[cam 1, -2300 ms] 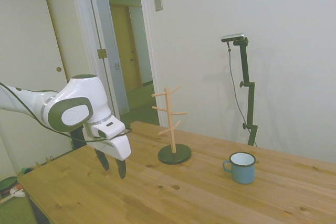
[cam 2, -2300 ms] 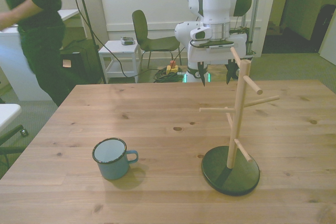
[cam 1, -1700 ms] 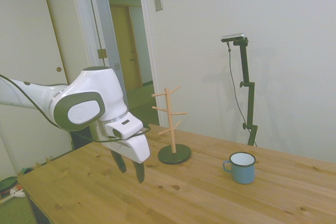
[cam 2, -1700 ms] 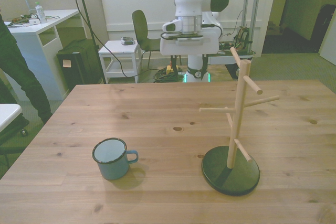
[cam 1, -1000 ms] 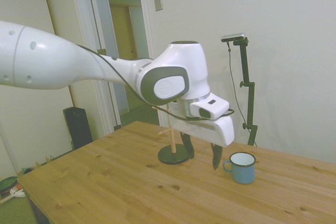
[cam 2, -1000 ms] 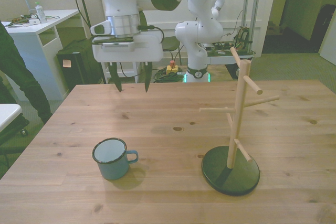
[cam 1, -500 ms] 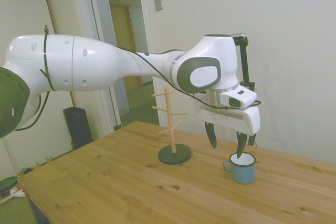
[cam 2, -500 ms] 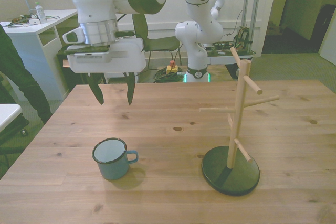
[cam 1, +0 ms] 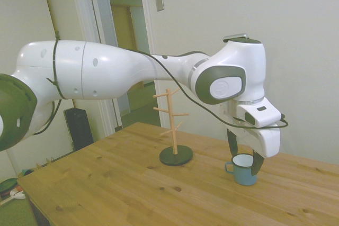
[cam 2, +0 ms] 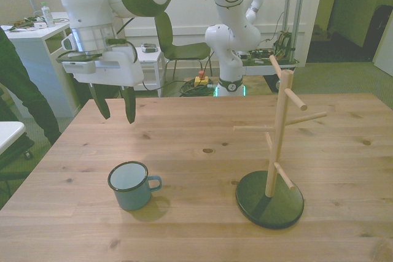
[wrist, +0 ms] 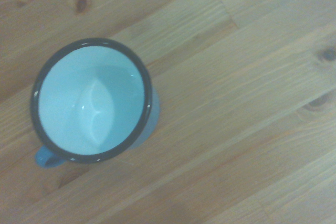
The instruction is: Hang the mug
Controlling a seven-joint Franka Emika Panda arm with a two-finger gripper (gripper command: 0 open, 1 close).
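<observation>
wooden table (cam 2: 344, 151) with upright mug (cam 2: 130, 185) under the empty, parted end effector (cam 2: 115, 113)

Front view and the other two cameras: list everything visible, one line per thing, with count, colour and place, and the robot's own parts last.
mug: one, light blue with white inside and dark rim, upright on the table toward the front view's left, handle toward the rack.
mug rack: one, pale wooden post with pegs on a dark round base, toward the front view's right, nothing hung.
table: one, light wood.
chair: one, dark, on the floor behind the table.
person: one, dark clothing, at the front view's left edge.
gripper: one, white with dark jaws, open, above the mug.
</observation>
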